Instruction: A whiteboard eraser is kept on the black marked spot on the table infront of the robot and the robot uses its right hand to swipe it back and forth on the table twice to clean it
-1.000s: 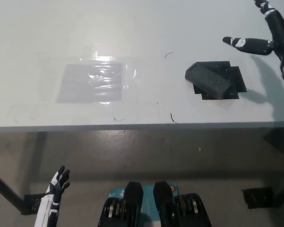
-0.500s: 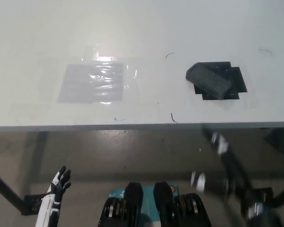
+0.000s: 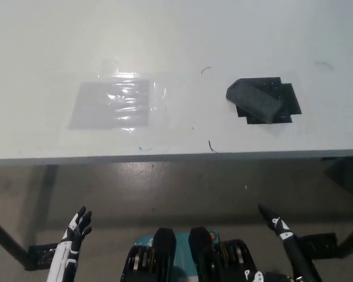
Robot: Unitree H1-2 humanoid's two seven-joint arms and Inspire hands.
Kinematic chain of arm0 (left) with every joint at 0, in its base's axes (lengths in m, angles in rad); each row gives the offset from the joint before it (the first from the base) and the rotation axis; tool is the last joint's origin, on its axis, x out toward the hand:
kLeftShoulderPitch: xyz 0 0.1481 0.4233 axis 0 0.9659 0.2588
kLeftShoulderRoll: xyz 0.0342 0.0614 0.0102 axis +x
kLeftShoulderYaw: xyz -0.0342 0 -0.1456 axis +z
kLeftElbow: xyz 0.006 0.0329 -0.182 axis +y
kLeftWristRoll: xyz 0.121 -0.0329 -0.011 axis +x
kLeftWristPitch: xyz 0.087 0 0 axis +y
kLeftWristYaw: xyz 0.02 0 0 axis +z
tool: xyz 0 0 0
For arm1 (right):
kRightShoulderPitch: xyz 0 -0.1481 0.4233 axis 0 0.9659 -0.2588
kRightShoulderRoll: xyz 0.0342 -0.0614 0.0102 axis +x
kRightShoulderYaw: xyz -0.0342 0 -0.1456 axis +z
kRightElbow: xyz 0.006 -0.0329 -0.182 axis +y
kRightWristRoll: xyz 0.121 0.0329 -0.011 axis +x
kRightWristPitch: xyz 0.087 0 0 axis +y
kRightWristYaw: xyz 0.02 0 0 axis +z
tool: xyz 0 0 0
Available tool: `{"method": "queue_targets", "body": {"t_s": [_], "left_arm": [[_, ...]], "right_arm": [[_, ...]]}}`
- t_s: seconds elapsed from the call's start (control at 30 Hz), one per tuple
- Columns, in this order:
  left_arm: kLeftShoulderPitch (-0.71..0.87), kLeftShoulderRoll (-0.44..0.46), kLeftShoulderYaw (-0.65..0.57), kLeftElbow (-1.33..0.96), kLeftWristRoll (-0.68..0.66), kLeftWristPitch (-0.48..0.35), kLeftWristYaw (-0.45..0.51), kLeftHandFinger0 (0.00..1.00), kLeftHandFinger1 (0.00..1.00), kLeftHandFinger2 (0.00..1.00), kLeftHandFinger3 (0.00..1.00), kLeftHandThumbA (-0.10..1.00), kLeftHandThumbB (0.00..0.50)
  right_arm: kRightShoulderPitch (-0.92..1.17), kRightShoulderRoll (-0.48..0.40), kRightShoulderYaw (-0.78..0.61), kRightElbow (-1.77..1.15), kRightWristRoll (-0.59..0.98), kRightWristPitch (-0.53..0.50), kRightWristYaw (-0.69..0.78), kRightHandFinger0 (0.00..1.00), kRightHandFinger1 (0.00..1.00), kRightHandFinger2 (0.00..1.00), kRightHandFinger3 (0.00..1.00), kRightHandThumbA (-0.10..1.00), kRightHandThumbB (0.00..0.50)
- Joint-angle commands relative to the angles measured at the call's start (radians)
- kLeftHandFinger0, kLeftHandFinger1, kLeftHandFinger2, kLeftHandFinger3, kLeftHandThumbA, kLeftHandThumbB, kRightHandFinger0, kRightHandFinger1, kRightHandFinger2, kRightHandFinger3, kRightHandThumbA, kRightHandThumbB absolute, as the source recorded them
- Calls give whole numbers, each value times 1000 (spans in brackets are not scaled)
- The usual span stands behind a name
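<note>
White table (image 3: 165, 35) across the upper part of the head view, front edge running level. Taped clear sheet (image 3: 110, 104) on its left half, glaring under overhead light. A few short dark marks near the front edge. Below, grey-brown floor (image 3: 165, 188) in shadow, dark table legs (image 3: 9, 244) at lower left.

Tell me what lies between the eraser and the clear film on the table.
Head view: nothing solid. Between the eraser and the film is bare white table, bearing only thin dark squiggles.

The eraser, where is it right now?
In the head view the eraser lies on the black marked spot, on the right part of the white table, with neither hand near it.
</note>
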Motion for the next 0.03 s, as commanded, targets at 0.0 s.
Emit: {"method": "queue_targets", "body": {"t_s": [0.0], "left_arm": [[-49, 47, -35, -14, -29, -53, -50, 1000, 1000, 1000, 1000, 1000, 415]], "right_arm": [[-73, 50, -84, 225, 118, -469, -118, 1000, 1000, 1000, 1000, 1000, 264]]}}
